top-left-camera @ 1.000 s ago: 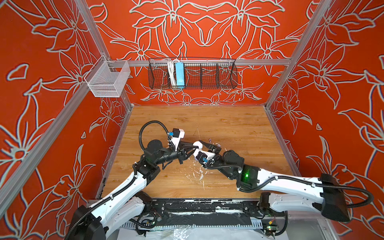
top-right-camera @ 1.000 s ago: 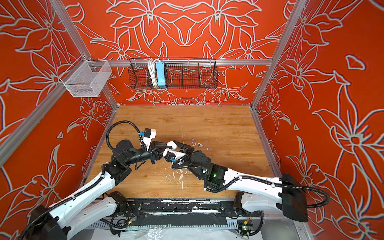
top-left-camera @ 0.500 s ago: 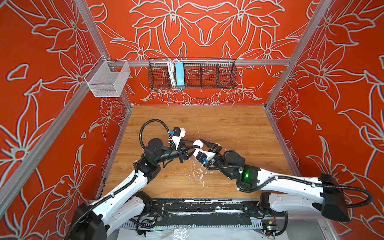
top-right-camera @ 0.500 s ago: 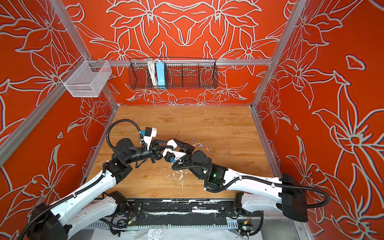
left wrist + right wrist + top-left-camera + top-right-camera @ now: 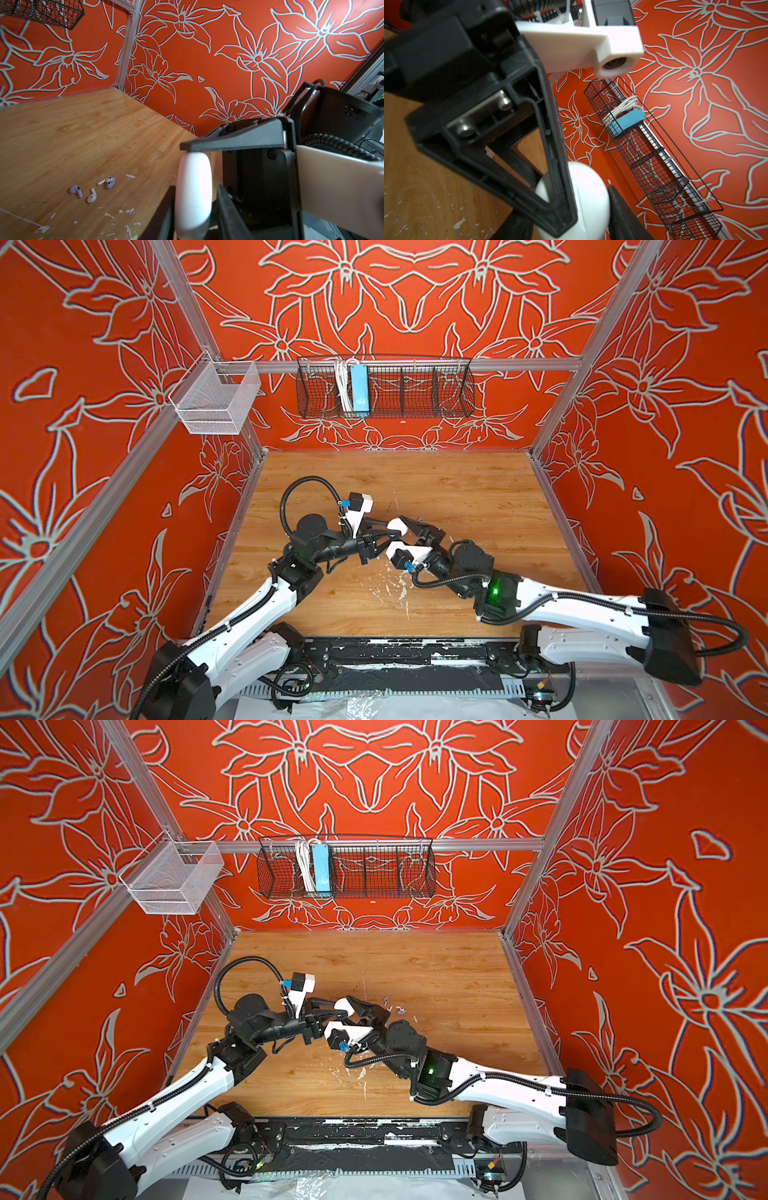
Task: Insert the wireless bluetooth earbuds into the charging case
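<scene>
Left wrist view: case (image 5: pixel 193 193) hangs mid-air above bench (image 5: pixel 62 135), right claw (image 5: pixel 581 220) clamped on it, left claw (image 5: pixel 195 212) straddling it, bite unclear; looks light, rigid, slick, so grip flat faces; buds (image 5: pixel 91 196) lie loose on bench.

A bare wooden table (image 5: pixel 457 481) sits inside red walls (image 5: pixel 395 290) printed with pale lily outlines, framed by aluminium rails (image 5: pixel 519 364). On the back wall hangs a black wire basket (image 5: pixel 415 389) with dividers; its left section holds a blue box (image 5: pixel 359 389) standing on end beside a coiled white cable (image 5: pixel 341 385). A white mesh basket (image 5: pixel 216 402) hangs in the back left corner. White paint flecks (image 5: pixel 390 587) scatter across the table's front middle.
</scene>
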{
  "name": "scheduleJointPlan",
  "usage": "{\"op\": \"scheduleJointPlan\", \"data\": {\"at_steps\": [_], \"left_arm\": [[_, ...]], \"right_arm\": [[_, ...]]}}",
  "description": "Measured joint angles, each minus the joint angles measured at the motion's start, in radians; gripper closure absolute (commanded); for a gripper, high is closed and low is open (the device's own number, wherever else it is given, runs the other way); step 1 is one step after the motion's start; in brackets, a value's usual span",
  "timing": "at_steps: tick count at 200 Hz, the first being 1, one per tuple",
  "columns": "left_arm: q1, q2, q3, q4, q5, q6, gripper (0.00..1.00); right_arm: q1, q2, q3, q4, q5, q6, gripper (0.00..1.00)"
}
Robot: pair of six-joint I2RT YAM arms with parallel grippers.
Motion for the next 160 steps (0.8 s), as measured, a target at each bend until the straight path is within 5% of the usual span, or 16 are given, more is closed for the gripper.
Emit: {"op": "scheduleJointPlan", "data": {"at_steps": [93, 109, 127, 160], "left_arm": [[0.0, 0.001, 0.006, -0.001, 0.0, 0.008, 0.88], [0.0, 0.001, 0.006, -0.004, 0.0, 0.008, 1.0], [-0.001, 0.002, 0.005, -0.011, -0.003, 0.011, 1.0], [-0.01, -0.011, -0.026, -0.01, -0.029, 0.045, 1.0]], "right_arm": [[-0.007, -0.01, 0.0, -0.014, -0.013, 0.007, 0.71], [-0.007, -0.011, 0.001, -0.021, -0.013, 0.016, 0.52], [-0.008, -0.019, 0.006, -0.051, -0.018, 0.052, 0.32], [-0.02, -0.064, 0.001, -0.117, -0.027, 0.148, 0.14]]}}
